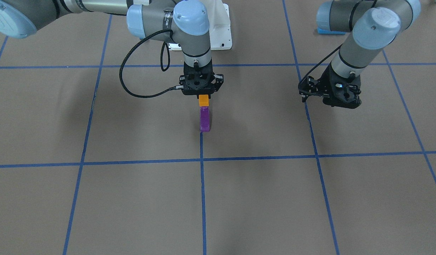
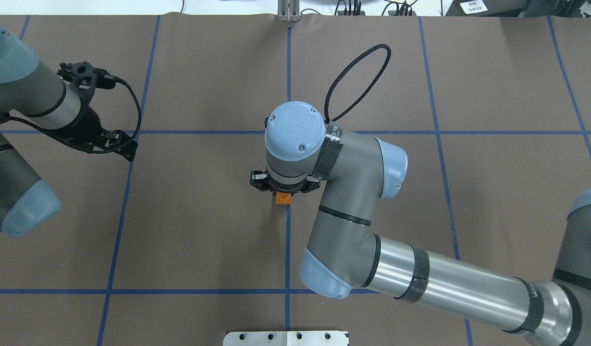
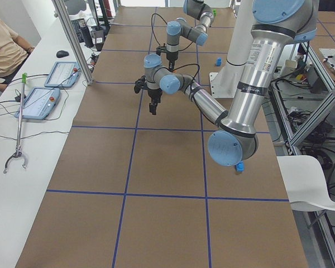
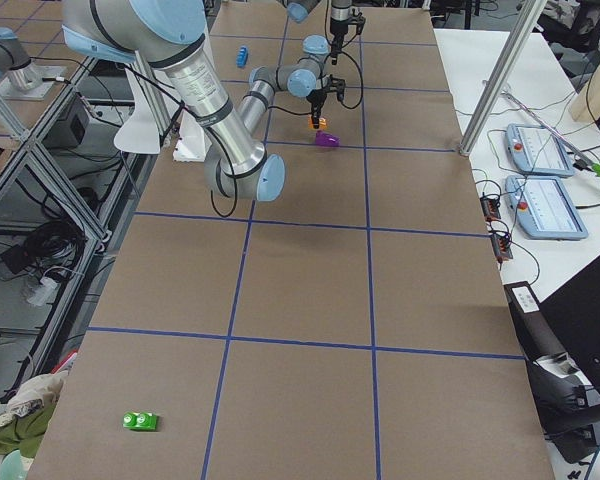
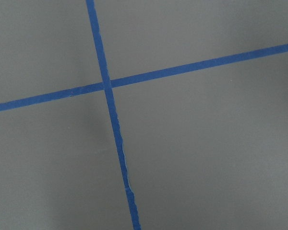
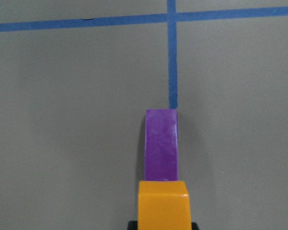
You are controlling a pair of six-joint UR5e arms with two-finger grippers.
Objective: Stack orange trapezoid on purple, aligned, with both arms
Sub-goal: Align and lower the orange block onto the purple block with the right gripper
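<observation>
My right gripper [image 1: 203,96] points straight down and is shut on the orange trapezoid [image 1: 203,100], holding it above the table. It also shows in the overhead view [image 2: 283,199] and low in the right wrist view [image 6: 163,203]. The purple block [image 1: 205,119] lies on the table at the end of a blue tape line, just beyond the orange one on the side away from the robot and lower [image 6: 161,143]. The two blocks are apart. My left gripper [image 1: 336,97] points straight down over bare table far to the side. It is open.
A small blue block [image 1: 329,31] lies behind the left arm near the white base plate [image 1: 221,32]. A green brick [image 4: 140,421] lies far off at the table's right end, and a blue brick [image 4: 242,55] at the far side. Blue tape lines [image 5: 110,110] cross the brown table.
</observation>
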